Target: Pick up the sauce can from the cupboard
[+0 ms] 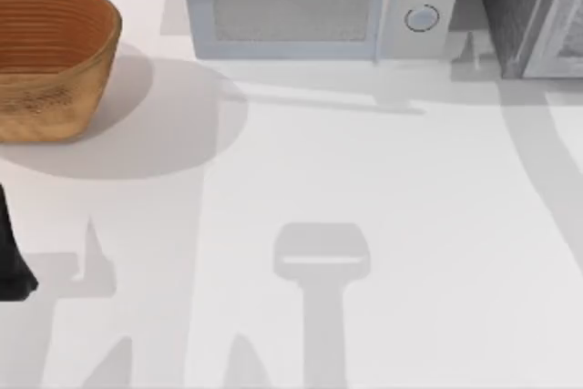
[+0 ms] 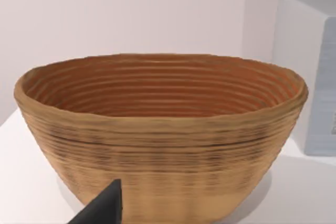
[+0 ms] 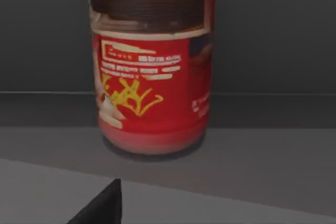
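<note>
Sauce can upright on cupboard shelf, near front edge. Both hands' grip state: empty.

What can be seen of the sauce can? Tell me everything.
The sauce can stands upright on a dark grey shelf inside the cupboard, against a dark back wall. It is a small cylinder with a red top, a dark ribbed band below it, and a red label with yellow script and pale print. Nothing touches it except the shelf.
</note>
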Robot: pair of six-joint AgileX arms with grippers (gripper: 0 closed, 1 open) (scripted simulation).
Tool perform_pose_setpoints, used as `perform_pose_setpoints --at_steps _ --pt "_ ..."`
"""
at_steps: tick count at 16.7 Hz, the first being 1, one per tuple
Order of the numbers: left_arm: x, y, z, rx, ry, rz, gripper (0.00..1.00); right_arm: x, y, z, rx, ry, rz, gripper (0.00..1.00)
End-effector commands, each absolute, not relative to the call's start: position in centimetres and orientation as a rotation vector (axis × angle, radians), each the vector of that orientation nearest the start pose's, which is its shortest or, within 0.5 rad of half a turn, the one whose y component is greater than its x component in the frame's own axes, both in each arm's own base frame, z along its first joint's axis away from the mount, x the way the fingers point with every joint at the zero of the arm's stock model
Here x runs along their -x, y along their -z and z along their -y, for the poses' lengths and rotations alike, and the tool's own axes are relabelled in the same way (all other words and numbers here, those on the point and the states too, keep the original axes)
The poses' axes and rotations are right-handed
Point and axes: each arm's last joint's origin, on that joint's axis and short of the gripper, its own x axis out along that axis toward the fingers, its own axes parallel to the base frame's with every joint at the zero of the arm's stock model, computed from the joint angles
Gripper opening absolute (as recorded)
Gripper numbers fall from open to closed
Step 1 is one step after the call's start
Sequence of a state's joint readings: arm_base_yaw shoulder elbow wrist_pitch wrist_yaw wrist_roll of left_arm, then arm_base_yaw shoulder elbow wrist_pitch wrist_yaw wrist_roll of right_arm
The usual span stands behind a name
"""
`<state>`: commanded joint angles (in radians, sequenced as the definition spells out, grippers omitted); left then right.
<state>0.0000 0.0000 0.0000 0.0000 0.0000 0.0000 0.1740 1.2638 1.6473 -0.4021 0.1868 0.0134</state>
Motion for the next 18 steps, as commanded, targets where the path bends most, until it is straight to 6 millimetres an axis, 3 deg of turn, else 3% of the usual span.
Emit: perform_pose_setpoints --at_steps 3,10,18 --pt "-10.6 -16.0 0.1 0.000 0.000 0.000 1.00 -25.5 -50.9 -4.7 0.001 0.000 -0.002 1.00" --pt "-10.6 -16.0 0.1 0.000 0.000 0.000 1.00 -25.8 -51.2 -4.8 -0.002 0.003 0.008 1.00" --pt "-10.6 -16.0 0.1 0.000 0.000 0.000 1.00 -32.1 -50.9 -7.8 -0.003 0.010 -0.006 1.00"
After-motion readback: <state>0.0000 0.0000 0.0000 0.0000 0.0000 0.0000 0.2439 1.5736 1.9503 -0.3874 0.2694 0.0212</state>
